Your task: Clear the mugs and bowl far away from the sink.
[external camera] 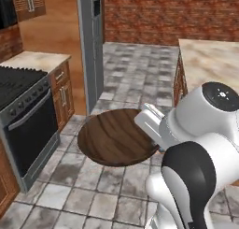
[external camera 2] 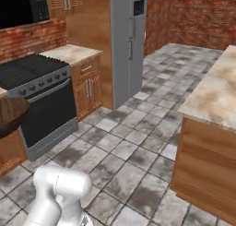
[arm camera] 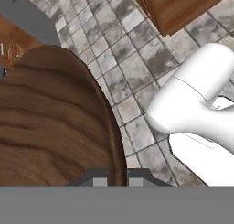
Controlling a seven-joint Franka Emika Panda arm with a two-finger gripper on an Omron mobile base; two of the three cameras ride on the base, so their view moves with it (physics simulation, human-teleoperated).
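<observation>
No brand, label or readable writing shows on any surface; the dark panel on the fridge (external camera 2: 131,40) door is too blurred to read.

The wooden bowl (external camera: 116,137) is off the counters and up in the air over the tiled floor (external camera: 93,195). In the left base view it sits near the centre, its dark brown grain plain to see, with the robot's white hand meeting its rim at about 3 o'clock. In the right base view just a brown sliver of it pokes in from the frame edge at 9 o'clock, cut off by the border. In the hand view it spreads from the centre out to 9 o'clock, its rim running down to 6 o'clock, where it passes between the gripper (arm camera: 116,182) tips; the claw is pinched nearly together on that thin rim. The tips themselves are mostly hidden by the grey band and the bowl's edge, so the contact itself is hard to make out.

The stove (external camera: 25,111) with its black oven door stands at 9 o'clock in the left base view, partly cut off. The island counter (external camera 2: 214,100) with a pale marbled top lies at 3 o'clock in the right base view, also cropped. A brick wall (external camera: 172,13) closes the room at 12 o'clock.
</observation>
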